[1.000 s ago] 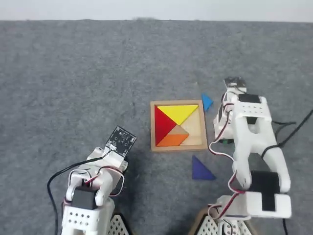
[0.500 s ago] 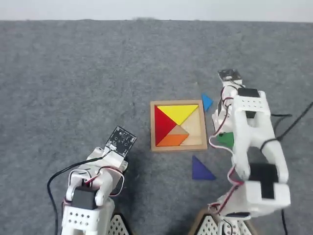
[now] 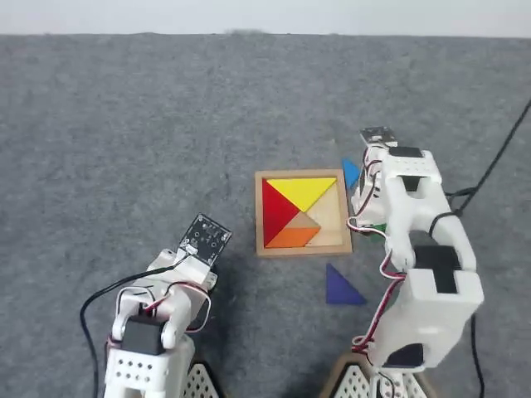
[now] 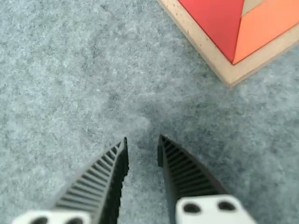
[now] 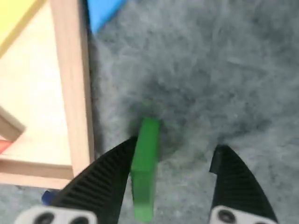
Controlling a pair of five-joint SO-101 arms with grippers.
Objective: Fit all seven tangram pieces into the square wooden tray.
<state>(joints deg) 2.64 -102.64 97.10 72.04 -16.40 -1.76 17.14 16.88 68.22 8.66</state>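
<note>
R gripper (image 5: 177,145) is hanging w/ jaws spread wide, not clamping anything. Green piece (image 5: 144,172) is standing on edge against the inside of one finger, w/ the other finger well apart from it. So it's touching, not held. The piece is resting on the grey surface (image 5: 224,70) just beside the outer rim of the tray (image 5: 70,88). Light blue triangle (image 5: 103,11) is lying further along that rim, also outside.

Over the last sec in the high view, R arm (image 3: 415,207) has been swinging in toward the tray. The green piece is now mostly tucked under it, w/ less showing than half a sec ago. Tray contents aren't changing: red triangle (image 3: 278,211), yellow triangle (image 3: 303,192) and orange piece (image 3: 292,237) are sitting inside. The part nearest the R arm is looking bare. Dark blue triangle (image 3: 340,286) isn't moving, lying on the surface near the tray.

L gripper (image 4: 142,141) is idling low over the surface near a tray corner, jaws a little parted & empty, no shift.

Prob. the R arm is lining up a grab on green. The edge-on pose is making that fiddly, since the jaws need closing across it before any lift. W/ at least 3 pcs waiting outside, the task is approx. halfway.
</note>
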